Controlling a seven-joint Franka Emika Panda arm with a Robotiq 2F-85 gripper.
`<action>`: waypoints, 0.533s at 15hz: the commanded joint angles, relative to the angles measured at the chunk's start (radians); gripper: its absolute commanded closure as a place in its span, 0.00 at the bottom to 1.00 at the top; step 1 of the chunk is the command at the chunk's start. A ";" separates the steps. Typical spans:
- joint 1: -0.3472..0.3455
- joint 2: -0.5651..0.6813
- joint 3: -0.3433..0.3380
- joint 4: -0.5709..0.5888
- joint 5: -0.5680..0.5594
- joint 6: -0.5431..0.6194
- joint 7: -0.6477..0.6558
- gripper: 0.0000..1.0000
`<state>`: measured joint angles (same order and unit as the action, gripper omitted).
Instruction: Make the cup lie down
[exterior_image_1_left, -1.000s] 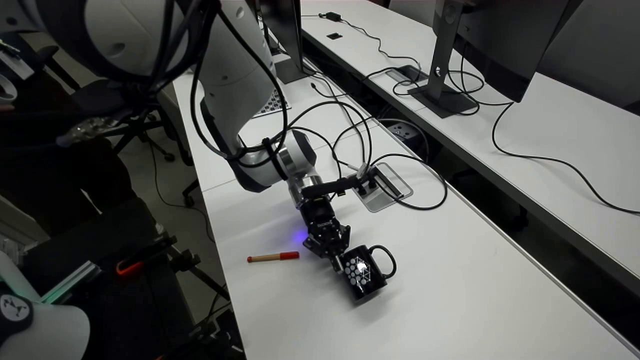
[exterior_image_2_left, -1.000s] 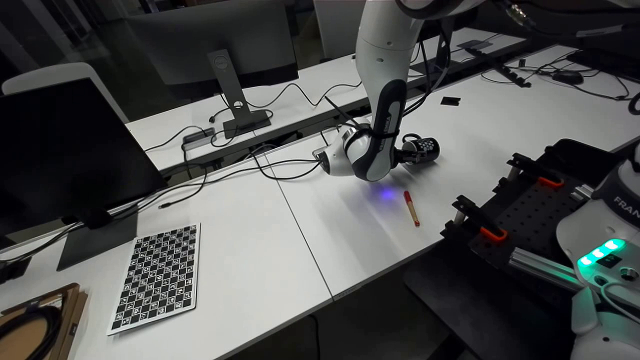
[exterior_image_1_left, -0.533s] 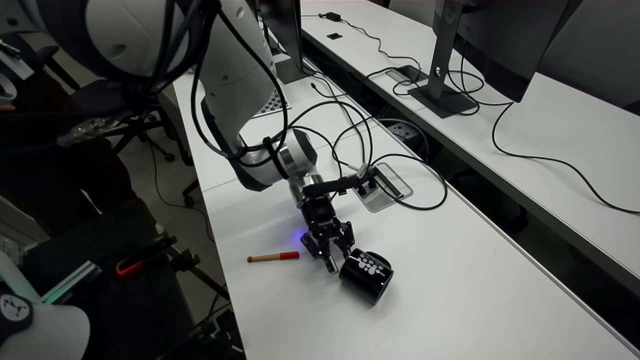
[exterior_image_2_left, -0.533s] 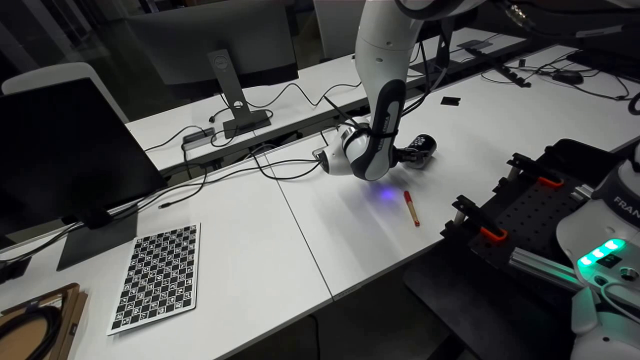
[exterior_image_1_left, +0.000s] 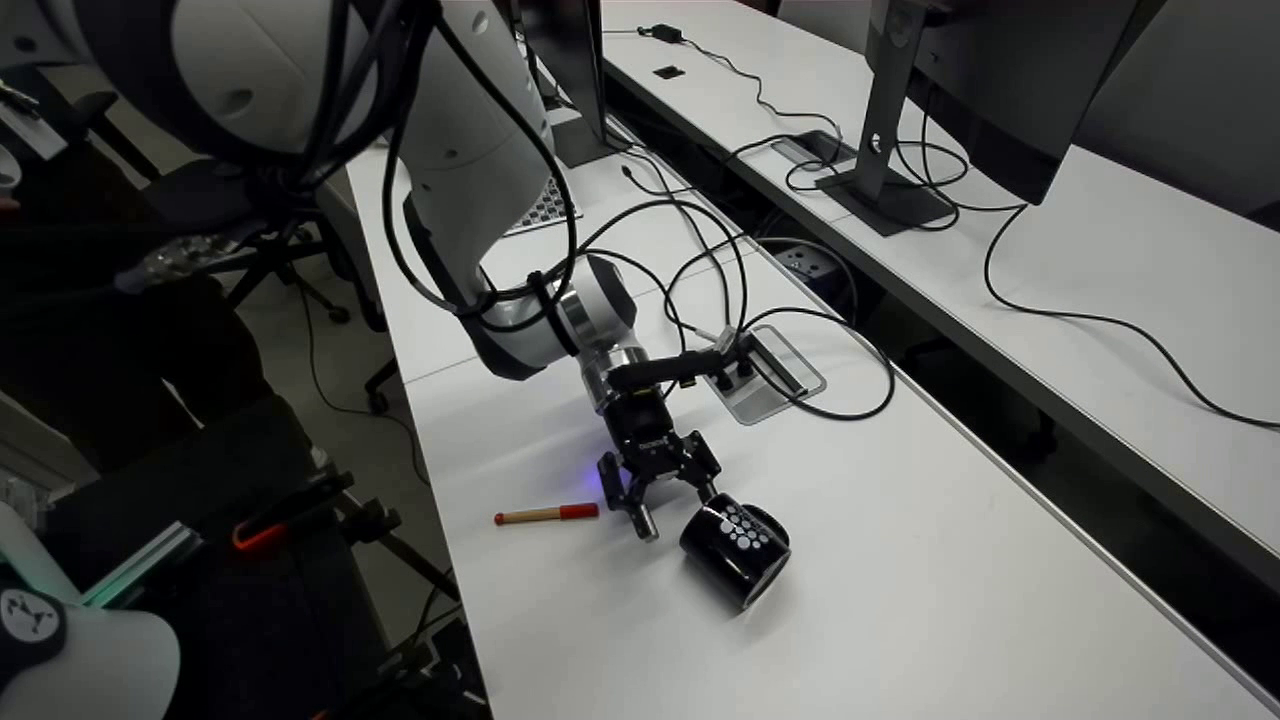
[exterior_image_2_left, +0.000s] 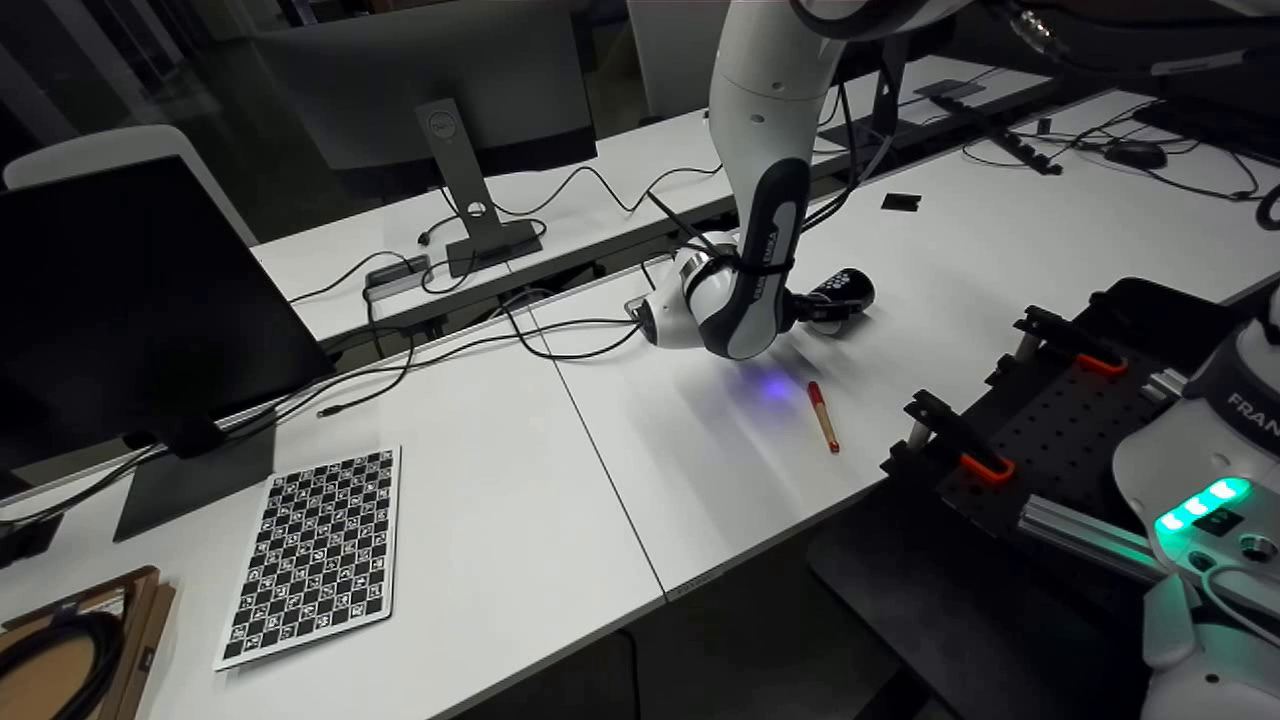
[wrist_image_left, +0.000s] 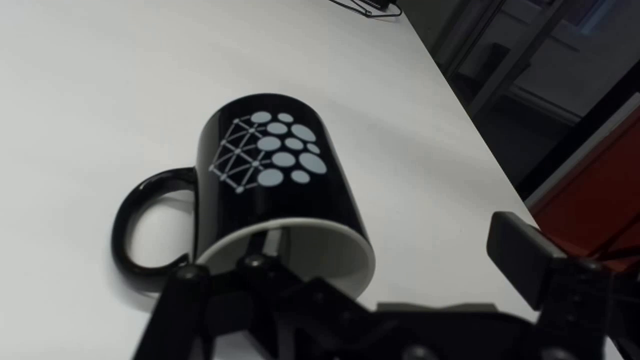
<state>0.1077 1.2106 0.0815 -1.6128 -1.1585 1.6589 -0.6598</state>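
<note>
One tool (wrist_image_left: 392, 242) finger (wrist_image_left: 257, 245) inside cup (wrist_image_left: 275, 195)

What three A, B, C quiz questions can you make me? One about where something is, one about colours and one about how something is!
1. Where is one finger of the gripper, next to the cup?
A. through its handle
B. inside it
C. underneath it

2. What colours is the pen?
A. blue and white
B. green and black
C. red and tan

3. How is the cup?
A. on its side
B. standing up
C. upside down

Right letters:
1. B: the wrist view shows the finger going in through the cup's open end.
2. C: a red part joins a tan part in both exterior views.
3. A: in the wrist view, its open end faces the gripper, not the ceiling or the table.
</note>
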 joint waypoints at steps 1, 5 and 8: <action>-0.005 0.001 0.014 0.014 0.015 -0.021 -0.019 0.00; -0.012 -0.034 0.029 -0.033 0.009 0.007 -0.007 0.00; -0.012 -0.072 0.040 -0.081 0.000 0.025 0.010 0.00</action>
<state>0.1076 1.1984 0.1048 -1.6239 -1.1584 1.6623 -0.6598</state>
